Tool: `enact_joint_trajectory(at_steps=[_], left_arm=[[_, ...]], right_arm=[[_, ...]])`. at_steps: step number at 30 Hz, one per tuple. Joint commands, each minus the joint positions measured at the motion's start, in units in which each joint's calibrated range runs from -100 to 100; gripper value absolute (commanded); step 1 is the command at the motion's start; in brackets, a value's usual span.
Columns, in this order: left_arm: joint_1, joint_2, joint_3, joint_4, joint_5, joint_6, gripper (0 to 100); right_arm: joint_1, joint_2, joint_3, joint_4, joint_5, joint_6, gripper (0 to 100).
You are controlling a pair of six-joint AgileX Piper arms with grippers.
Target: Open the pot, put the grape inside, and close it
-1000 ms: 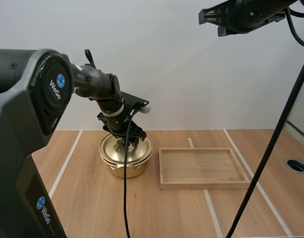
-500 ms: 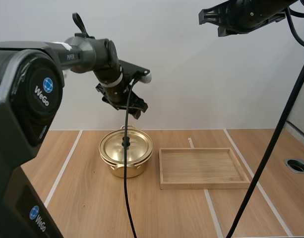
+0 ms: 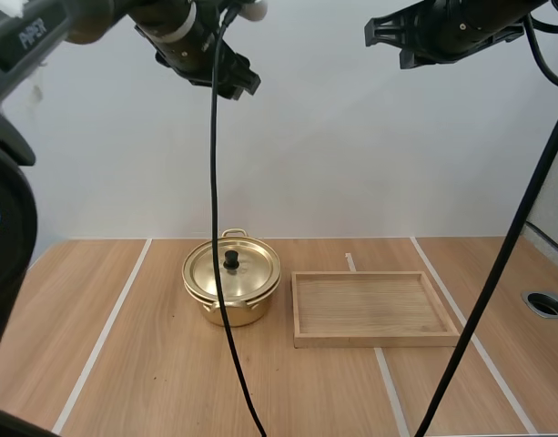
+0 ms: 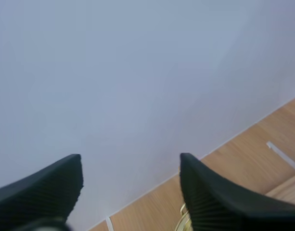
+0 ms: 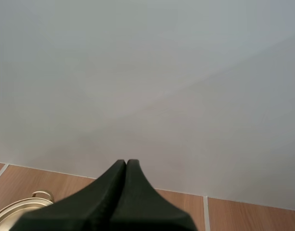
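Gold pot (image 3: pixel 229 300), lid (image 3: pixel 231 271) on, just beside wooden tray (image 3: pixel 374 340), open table (image 3: pixel 160 382) around; left gripper (image 4: pixel 130 161) high, spread, empty; right gripper (image 5: pixel 126 162) pressed together; "PiPER" on left arm (image 3: pixel 40 33).

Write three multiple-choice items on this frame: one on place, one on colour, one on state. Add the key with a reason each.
1. Where is the tray relative to the pot?
A. On top of it
B. Beside it on the table, apart from it
C. Under it

2. What colour is the knob on the lid?
A. Gold
B. Black
C. Red

3. What state is the left gripper in?
A. Shut on the lid
B. Shut on grapes
C. Open, holding nothing

Key:
1 B: in the high view a strip of bare table shows between pot and tray.
2 B: the knob stands dark against the gold lid.
3 C: in the left wrist view its fingers stand apart with nothing between them.
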Motion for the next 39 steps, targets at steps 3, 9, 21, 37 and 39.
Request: enact_joint_trajectory(at_steps=[3,9,21,37,39], left_arm=[[-0.13,-2.8,-3.9,0.8,-0.1,-2.4,17],[-0.13,-5.2,-4.6,2.1,-0.1,-2.9,0],[-0.13,-10.5,-4.6,1.5,1.9,-12.9,0],[-0.13,-23.7,19.1,12.6,-16.5,-30.2,0],[-0.13,-26.4,24.1,13.8,-18.3,-32.7,0]], right_arm=[[-0.2,-0.9,-0.3,0.6,0.7,-0.3,0],[-0.2,-0.9,-0.3,1.4,0.8,-0.3,0],[0.7,-1.0,-0.3,8.6,5.5,1.7,0],[4.8,-12.1,20.3,-1.6,-20.8,3.4,0],[4.8,-13.4,23.4,-1.6,-21.6,3.4,0]])
